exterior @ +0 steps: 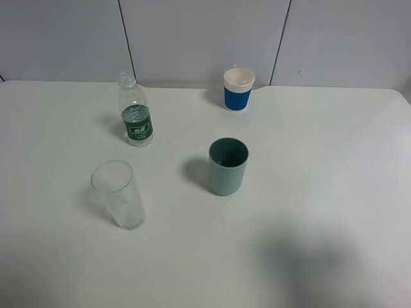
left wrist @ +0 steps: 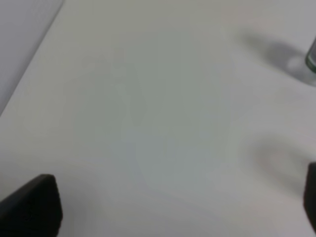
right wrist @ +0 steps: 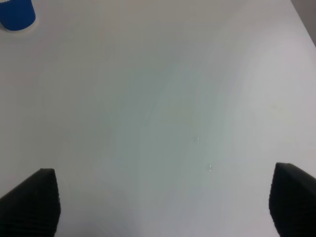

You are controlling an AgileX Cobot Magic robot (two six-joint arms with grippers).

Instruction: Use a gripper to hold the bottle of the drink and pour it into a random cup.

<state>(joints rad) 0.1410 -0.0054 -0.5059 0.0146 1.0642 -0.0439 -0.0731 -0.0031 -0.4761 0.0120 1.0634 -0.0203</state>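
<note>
Both claws, left claw (left wrist: 180,207) and right claw (right wrist: 165,205), gape wide with nothing in them. We'd grab the bottle (exterior: 135,110) mid-label on the far-left table (exterior: 321,192), squarely, keeping it upright until it's over the teal cup (exterior: 227,166).

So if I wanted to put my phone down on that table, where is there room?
The whole right side of the table, right of the teal cup and blue paper cup, is bare, as is the front strip below the clear glass. The left half is busier: the bottle, glass and teal cup stand fairly close together there.
</note>
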